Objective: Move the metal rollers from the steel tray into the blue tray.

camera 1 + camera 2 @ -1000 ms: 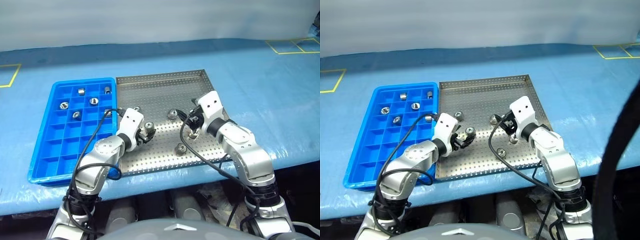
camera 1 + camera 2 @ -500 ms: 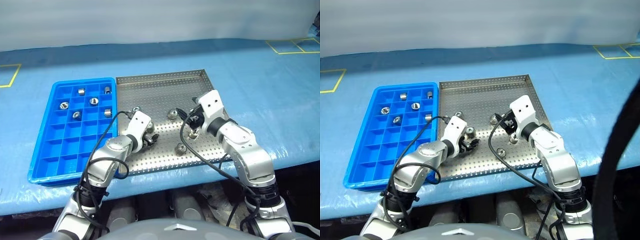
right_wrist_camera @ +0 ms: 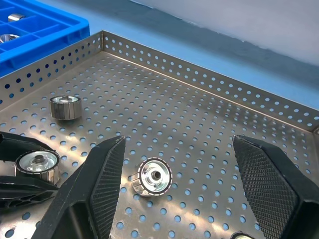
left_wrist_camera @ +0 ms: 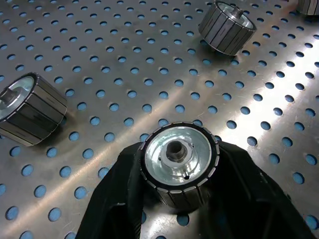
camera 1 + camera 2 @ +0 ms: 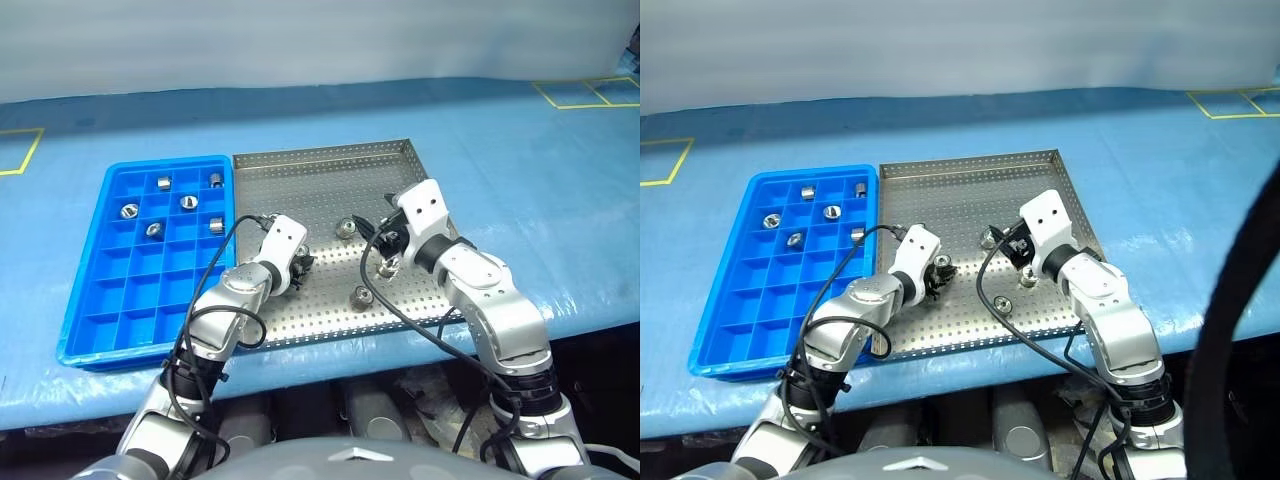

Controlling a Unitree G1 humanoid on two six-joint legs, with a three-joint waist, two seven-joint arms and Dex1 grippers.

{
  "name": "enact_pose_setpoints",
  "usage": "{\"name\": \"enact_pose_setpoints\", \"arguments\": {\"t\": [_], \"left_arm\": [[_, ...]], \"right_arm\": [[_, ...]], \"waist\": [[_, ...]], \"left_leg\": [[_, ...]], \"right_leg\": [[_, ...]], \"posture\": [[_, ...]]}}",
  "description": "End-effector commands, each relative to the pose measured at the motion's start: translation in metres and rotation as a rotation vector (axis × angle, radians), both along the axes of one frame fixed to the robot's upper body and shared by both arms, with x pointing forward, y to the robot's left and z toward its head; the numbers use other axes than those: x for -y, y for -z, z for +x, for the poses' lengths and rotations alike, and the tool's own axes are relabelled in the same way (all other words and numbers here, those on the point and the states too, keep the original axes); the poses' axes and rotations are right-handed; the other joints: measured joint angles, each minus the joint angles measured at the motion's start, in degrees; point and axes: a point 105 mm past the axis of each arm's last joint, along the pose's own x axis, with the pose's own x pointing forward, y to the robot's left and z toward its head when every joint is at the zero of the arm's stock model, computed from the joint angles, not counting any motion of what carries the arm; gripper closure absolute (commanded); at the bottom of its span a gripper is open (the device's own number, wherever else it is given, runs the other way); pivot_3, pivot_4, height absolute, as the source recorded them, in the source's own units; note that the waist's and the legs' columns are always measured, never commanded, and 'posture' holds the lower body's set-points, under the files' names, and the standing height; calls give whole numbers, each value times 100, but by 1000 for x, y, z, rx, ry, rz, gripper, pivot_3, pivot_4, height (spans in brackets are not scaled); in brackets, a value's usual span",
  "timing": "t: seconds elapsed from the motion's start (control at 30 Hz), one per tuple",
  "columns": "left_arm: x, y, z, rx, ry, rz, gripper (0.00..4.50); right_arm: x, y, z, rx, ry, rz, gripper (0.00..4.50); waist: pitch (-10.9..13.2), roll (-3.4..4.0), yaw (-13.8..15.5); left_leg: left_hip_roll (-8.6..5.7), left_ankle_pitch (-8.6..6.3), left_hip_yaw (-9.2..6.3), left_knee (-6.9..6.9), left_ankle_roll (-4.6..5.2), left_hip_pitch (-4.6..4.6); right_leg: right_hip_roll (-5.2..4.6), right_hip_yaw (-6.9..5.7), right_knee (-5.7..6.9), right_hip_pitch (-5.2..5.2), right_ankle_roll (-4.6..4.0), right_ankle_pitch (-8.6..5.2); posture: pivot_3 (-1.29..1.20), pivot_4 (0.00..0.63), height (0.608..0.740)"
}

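The blue tray [image 5: 90,300] lies just beside the steel tray [image 5: 330,170], touching its left rim. Six metal rollers sit in separate compartments near the blue tray's far end, among them one [image 5: 128,211] toward its left side and one [image 5: 215,180] next to the steel tray.

On the steel tray's perforated floor, close to its left rim, a roller [image 5: 270,217] lies loose. Just right of it, the left gripper [image 4: 179,199] is down at the floor with its black fingers [image 4: 114,209] closed on a roller [image 4: 178,162], which stands with its hollow end facing up along the fingers and its ribbed side pressed between them. In the left wrist view three more rollers rest on their sides on the steel tray floor, apart from the held one.

Nearer the steel tray's middle lies a roller [image 5: 344,228], and another [image 5: 359,296] sits toward the near rim.

Over the steel tray's right half, the right gripper [image 3: 177,174] hangs with its fingers [image 3: 266,184] spread wide and nothing between them; a roller [image 3: 153,176] lies on the floor below the gap.
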Motion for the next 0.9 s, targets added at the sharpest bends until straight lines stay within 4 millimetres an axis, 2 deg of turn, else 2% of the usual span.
{"name": "enact_pose_setpoints", "arguments": {"t": [0.03,0.17,0.3,0.43,0.5,0.6,0.73,0.9], "left_arm": [[4,0,-2,-7,13,-23,2621],[4,-5,-1,19,7,-34,2663],[-2,-21,3,100,-7,-45,2663],[-18,-59,2,238,-37,-116,2663],[-40,-75,1,296,-115,-114,2663],[-80,-88,-6,348,-255,-66,2663],[-129,-93,-24,363,-436,49,2663],[-186,-101,-53,380,-683,193,2663]], "right_arm": [[1,-16,-2,67,4,13,883],[-1,-17,-2,69,0,18,883],[-4,-16,-2,67,-11,24,883],[-8,-15,-3,61,-33,33,883],[-12,-14,-4,58,-53,38,883],[-19,-13,-4,51,-81,46,883],[-29,-12,-3,40,-125,53,883],[-47,-7,-4,11,-210,65,883]], "waist": [[0,0,-1],[0,0,-2],[0,0,-2],[0,0,-7],[0,0,-6],[0,1,0],[1,0,62],[6,-10,292]], "left_leg": [[0,0,0,0,0,0],[0,0,-1,0,0,0],[0,0,-1,0,0,0],[2,0,0,0,0,-2],[4,0,0,0,-1,-2],[5,0,0,-1,-1,-1],[5,1,-2,-1,-2,0],[4,1,-4,-1,-2,-1]], "right_leg": [[0,0,0,0,0,0],[1,0,0,0,0,0],[0,0,0,0,0,0],[1,1,2,-4,0,0],[0,1,2,-5,-1,0],[0,2,2,-5,-1,0],[0,-1,3,-4,-1,0],[-2,-6,2,-4,-2,-1]], "posture": [[-223,150,740],[-218,150,740],[-213,150,740],[-206,150,740],[-182,150,740],[-140,150,740],[-82,150,740],[-11,150,740]]}}
